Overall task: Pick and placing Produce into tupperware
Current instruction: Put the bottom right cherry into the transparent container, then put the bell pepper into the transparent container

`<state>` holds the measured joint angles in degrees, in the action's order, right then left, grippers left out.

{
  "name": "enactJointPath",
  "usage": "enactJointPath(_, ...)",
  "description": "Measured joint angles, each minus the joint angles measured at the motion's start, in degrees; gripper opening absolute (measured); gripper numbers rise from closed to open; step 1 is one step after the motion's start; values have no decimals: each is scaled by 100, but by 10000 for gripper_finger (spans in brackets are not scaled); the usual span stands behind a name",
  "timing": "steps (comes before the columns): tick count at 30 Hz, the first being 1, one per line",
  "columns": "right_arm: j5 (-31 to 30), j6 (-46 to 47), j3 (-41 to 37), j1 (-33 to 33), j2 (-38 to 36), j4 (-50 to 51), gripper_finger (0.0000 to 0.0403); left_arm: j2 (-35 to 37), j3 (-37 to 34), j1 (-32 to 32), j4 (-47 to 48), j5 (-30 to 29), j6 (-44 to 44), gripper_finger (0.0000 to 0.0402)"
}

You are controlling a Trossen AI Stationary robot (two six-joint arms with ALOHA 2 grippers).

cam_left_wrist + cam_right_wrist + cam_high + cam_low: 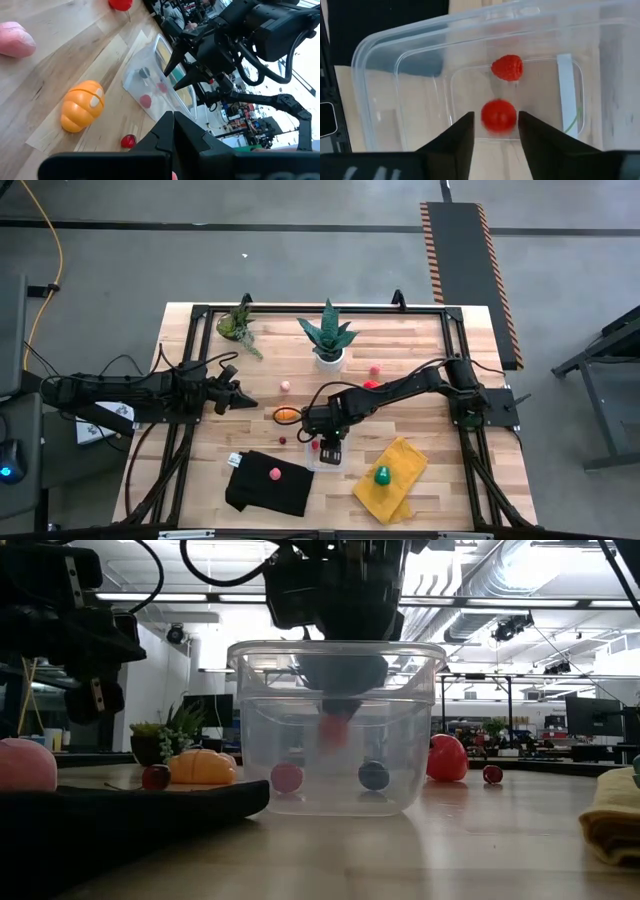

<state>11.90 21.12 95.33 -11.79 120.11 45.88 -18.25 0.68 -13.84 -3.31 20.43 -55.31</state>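
Overhead, we held our right gripper [495, 131] above the tupperware [395, 75], fingers apart around a red piece [498, 115], while our left gripper [238, 396] waited pinched together.

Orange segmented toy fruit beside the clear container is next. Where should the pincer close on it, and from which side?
Grip the orange segmented toy fruit across its narrow middle, coming straight down from above. It lies on its long side on the wooden table, so the short width probably fits between the fingers. The left pincer is nearer; the right pincer is open over the clear plastic container.
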Motion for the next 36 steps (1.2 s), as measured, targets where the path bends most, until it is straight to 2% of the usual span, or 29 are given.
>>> enactJointPath(3,-41,59,0,0,0,1,162,2,1,-1,-4,15,0,1)
enactJointPath(14,31,475,2,20,-28,-30,164,2,1,-1,-9,98,98,1)
enactJointPath(19,5,627,383,150,-192,195,165,0,1,-1,-9,102,108,1)
enactJointPath(27,-1262,543,717,200,-977,373,165,2,1,0,-18,229,107,1)
enactJointPath(33,-2255,764,717,162,-1566,1019,165,1,1,1,-23,254,109,1)
enactJointPath(36,-2535,979,717,85,-1763,1345,165,-1,1,0,-24,254,139,1)
